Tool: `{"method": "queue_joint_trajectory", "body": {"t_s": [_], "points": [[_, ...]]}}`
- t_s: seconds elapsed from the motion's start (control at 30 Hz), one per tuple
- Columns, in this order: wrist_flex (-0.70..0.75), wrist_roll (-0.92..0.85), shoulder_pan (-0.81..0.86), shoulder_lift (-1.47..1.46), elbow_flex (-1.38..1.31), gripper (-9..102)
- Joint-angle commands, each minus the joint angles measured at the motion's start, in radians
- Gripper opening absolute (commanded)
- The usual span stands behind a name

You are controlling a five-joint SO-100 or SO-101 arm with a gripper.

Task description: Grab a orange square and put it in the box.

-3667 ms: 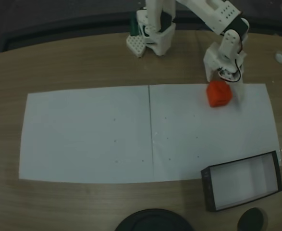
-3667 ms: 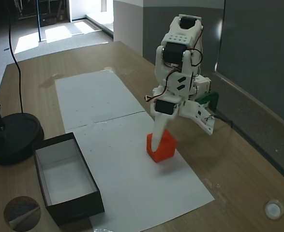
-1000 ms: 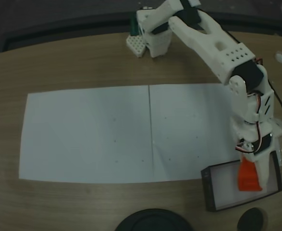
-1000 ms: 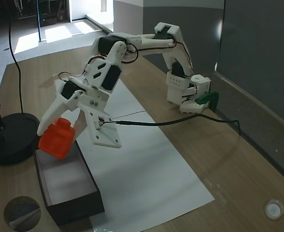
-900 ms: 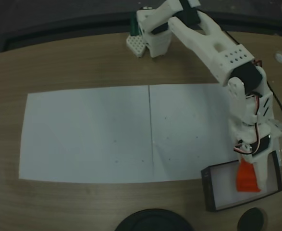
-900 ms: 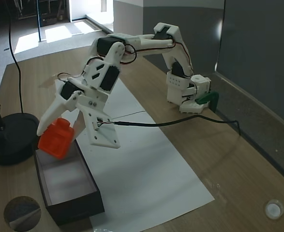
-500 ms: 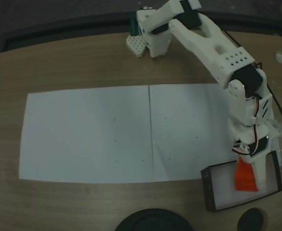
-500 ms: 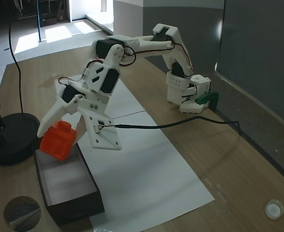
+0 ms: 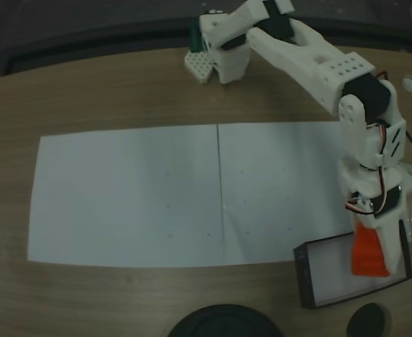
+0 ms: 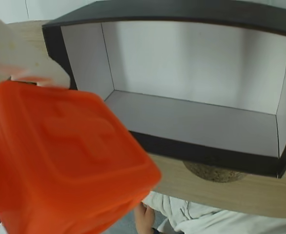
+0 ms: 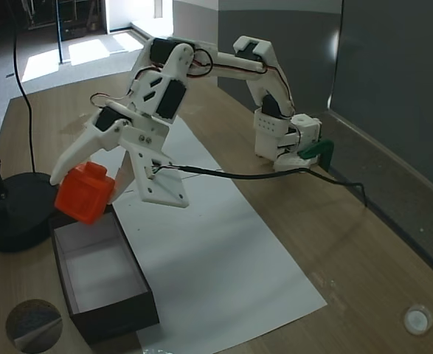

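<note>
A white robot arm reaches across a wooden table [image 9: 121, 91] from its base at the far edge. Two sheets of white paper [image 9: 128, 196] lie side by side and cover most of the middle of the table; that stretch is bare and open. In a fixed view from above, the box [image 9: 305, 277], a shallow tray with black walls and a white inside, sits at the paper's lower right corner, close to the table's near edge. A round black base [image 9: 223, 319] and a small dark disc [image 9: 367, 319] lie just beyond the box at the picture's bottom edge. In the side fixed view, a round black stand [image 11: 13, 214] sits near one short end of the box [image 11: 113, 313], so room on that side is tight.

The gripper [image 11: 80, 177] is clamped on the orange square [image 11: 84, 193], a small bright orange cube, and holds it in the air over the end of the box nearest the black stand. Compared with half a second ago, the cube is higher above the box and the arm's elbow is raised.

In the wrist view, the orange square [image 10: 60, 161] fills the lower left, pressed against a white finger [image 10: 21, 53] at upper left, with the open white inside of the box [image 10: 196, 148] beyond it. In the fixed view from above, the cube [image 9: 369, 254] sits between the fingers of the gripper [image 9: 374, 263], over the right part of the box.
</note>
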Motion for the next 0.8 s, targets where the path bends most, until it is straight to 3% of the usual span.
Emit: {"method": "queue_joint_trajectory", "body": {"t_s": [0.0, 0.3, 0.4, 0.53, 0.77], "points": [[0.003, 0.006, 0.003, 0.035, -0.072, 40], [0.003, 0.005, 0.011, 0.046, -0.077, 39], [0.020, 0.005, 0.038, 0.074, -0.094, 27], [0.146, 0.002, 0.132, 0.186, -0.178, 1], [0.491, -0.094, 0.318, 0.514, -0.390, 0]]}}
